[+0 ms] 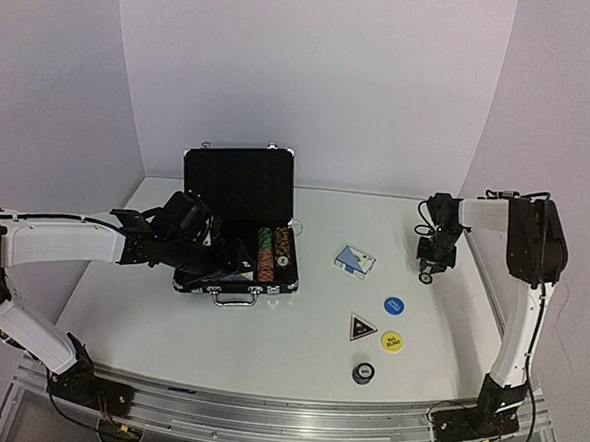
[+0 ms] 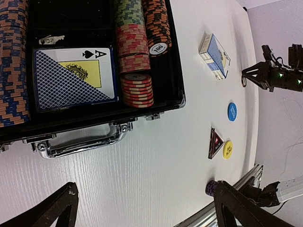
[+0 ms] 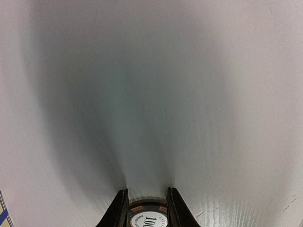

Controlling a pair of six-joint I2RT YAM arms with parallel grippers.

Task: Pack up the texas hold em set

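Observation:
The black silver-trimmed case (image 1: 239, 184) lies open at the table's middle left, with rows of striped chips (image 2: 134, 47) and a blue card deck (image 2: 75, 77) inside. My left gripper (image 2: 147, 208) hovers open over the table just in front of the case handle (image 2: 80, 143), holding nothing. On the table to the right lie a second blue deck (image 1: 355, 261), a blue button (image 1: 394, 305), a yellow button (image 1: 392, 341) and a black triangular marker (image 1: 362, 328). My right gripper (image 3: 147, 190) is down at the far right, shut on a poker chip (image 3: 147, 220) marked 100.
A small stack of dark chips (image 1: 363, 372) stands near the front edge by the metal rail (image 1: 263, 409). The raised case lid (image 1: 240, 178) stands behind the left arm. White walls close in on both sides and behind.

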